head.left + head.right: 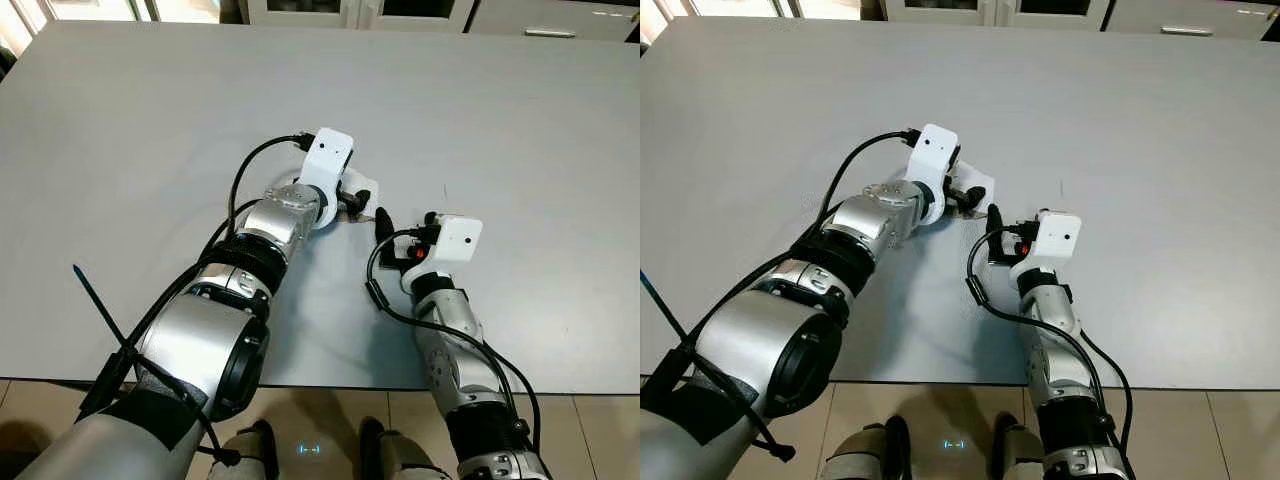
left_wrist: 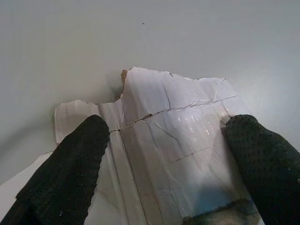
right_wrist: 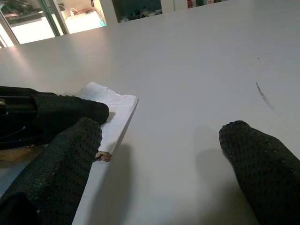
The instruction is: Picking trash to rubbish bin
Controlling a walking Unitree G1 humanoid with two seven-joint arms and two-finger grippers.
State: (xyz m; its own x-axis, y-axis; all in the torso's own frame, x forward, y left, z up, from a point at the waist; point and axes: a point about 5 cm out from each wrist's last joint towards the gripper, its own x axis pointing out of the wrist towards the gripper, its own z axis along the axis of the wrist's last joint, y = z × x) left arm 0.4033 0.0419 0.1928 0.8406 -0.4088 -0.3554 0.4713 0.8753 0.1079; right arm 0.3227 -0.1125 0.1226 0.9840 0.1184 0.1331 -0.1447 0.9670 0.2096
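Early in the job, by the look of it: nothing lifted yet, no rubbish bin to be made out anywhere over the grey bench [image 1: 150,130].

One piece of trash [image 2: 164,136] to deal with, a creased, torn scrap of white card or paper with a brown ragged edge, lying flat on the bench just short of its centre, at roughly 12 o'clock from the robot's body.

Left tool [image 2: 164,159] reached out over the scrap, its two black fingers [image 2: 70,164] spread wide, one to each side across the sheet, tips down at or near its surface; not closed on anything. Whether the tips actually press the paper: cannot tell.

Right tool [image 3: 164,164] low over the bench at about 4 o'clock from the scrap, just beside its near edge. Fingers [image 3: 262,164] parted wide as well, one close against the paper's edge and beside the left tool's finger, the other on bare bench. Empty.

Left to do, judged from this: pinch or scrape the flat sheet up off the smooth surface, likely the tricky part, then carry it to a bin and drop it.
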